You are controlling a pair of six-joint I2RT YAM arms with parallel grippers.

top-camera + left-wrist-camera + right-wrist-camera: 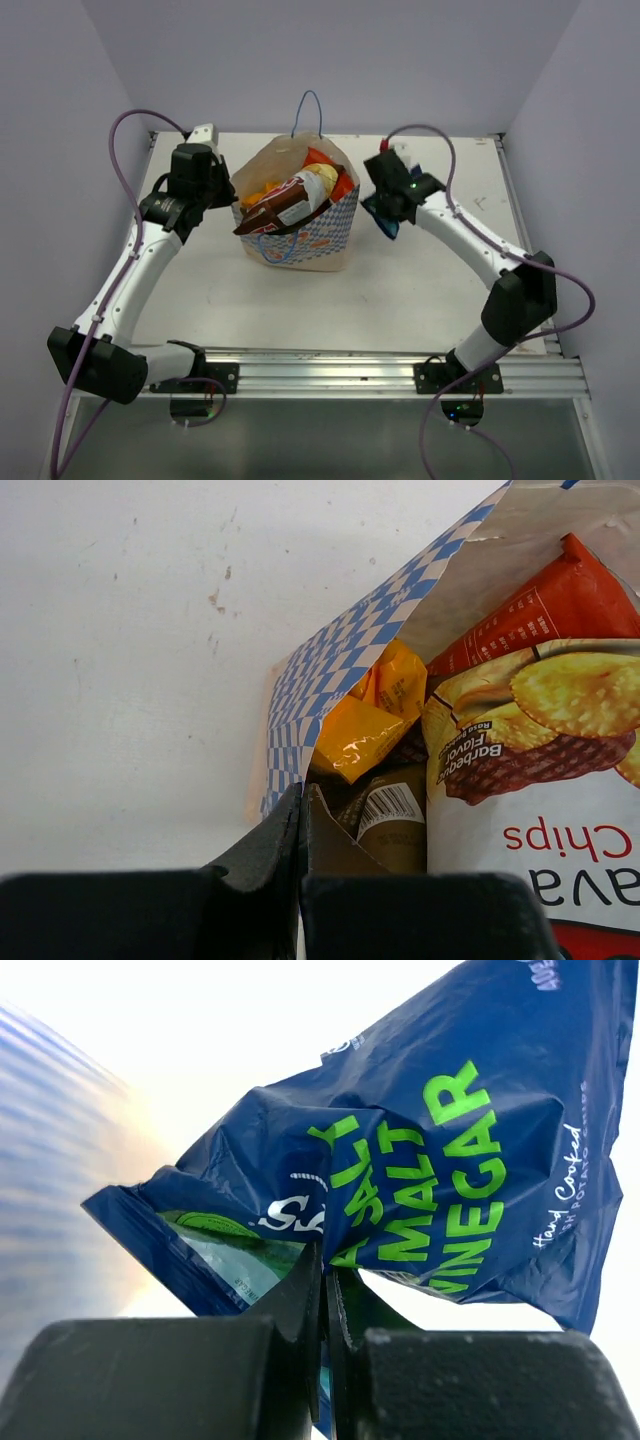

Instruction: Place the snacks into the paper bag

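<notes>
Blue packet (440,1150) sits just right of the paper bag (318,245), right of centre in the top view, and your right gripper (325,1280) has its fingers pressed fully together on the packet's lower edge; it's clear of the table (400,290). Your left gripper (302,815) is clamped tight on the bag's left rim, at the bottom of its wrist view. Orange packet (365,735), red bag (530,615) and chips bag (540,780) lie inside the bag's open mouth.
</notes>
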